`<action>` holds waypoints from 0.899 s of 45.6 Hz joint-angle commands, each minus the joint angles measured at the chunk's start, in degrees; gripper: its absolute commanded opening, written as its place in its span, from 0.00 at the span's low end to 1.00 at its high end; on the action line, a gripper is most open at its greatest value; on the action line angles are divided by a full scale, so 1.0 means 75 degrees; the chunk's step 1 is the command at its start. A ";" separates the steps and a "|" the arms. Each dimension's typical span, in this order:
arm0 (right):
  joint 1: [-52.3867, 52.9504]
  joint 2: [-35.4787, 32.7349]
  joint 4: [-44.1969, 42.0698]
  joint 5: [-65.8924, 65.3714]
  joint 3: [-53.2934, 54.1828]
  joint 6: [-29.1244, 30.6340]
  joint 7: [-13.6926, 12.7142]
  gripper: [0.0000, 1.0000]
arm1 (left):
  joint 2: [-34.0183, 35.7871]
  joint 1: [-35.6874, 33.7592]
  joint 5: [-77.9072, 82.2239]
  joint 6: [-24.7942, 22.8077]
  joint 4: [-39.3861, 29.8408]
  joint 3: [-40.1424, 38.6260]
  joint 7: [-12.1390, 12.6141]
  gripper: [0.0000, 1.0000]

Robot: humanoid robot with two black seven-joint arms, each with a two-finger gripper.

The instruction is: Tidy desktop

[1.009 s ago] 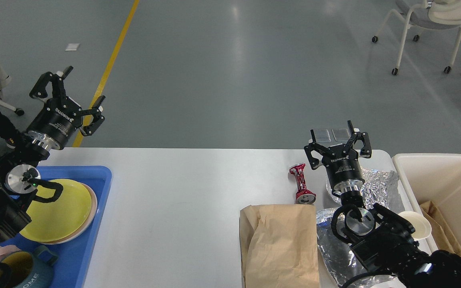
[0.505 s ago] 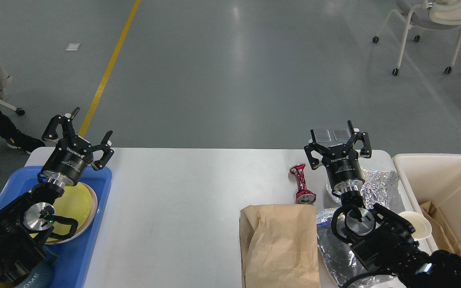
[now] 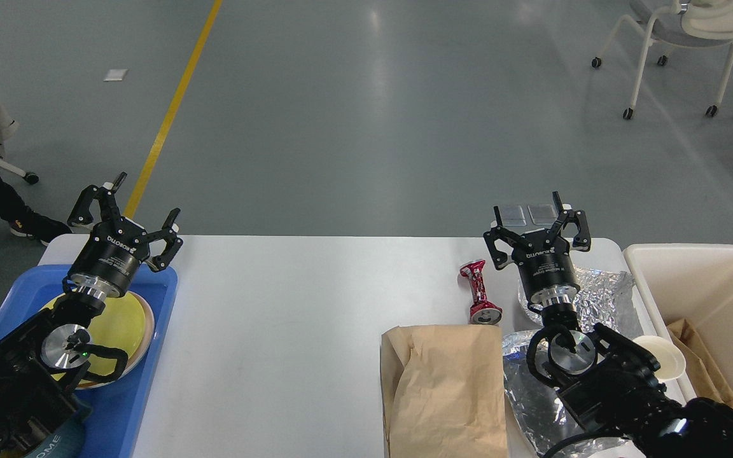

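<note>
Both pincers hang released and empty: the left pincer above the tray, the right pincer over the surface. Rubbish remains; next, I judge, the right must drop onto the crushed can just left of it.

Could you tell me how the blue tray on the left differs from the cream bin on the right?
The blue tray is shallow with a low rim; the cream bin is deep with tall walls. The tray holds a yellow plate stacked on another dish, while the bin holds crumpled brown paper. The tray sits at the desktop's left end; the bin stands at its right end. Both are open-topped containers.
</note>
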 commanded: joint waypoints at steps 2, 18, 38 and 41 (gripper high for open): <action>0.0000 -0.0002 0.0000 0.0000 0.0000 -0.0003 0.0000 1.00 | 0.0011 0.0013 0.0001 -0.0017 0.0000 -0.0008 0.0009 1.00; 0.0000 -0.0002 0.0000 0.0000 0.0000 0.0009 0.0000 1.00 | -0.0001 0.0024 0.0001 -0.0017 0.0000 -0.0008 -0.0002 1.00; 0.0000 0.0010 0.0000 0.0000 0.0000 0.0009 0.0000 1.00 | -0.0001 0.0013 0.0001 -0.0017 0.0000 -0.0008 -0.0002 1.00; 0.0000 -0.0002 -0.0012 0.0000 0.0094 -0.0003 0.0012 1.00 | 0.0011 0.0024 0.0001 -0.0017 0.0000 -0.0008 -0.0002 1.00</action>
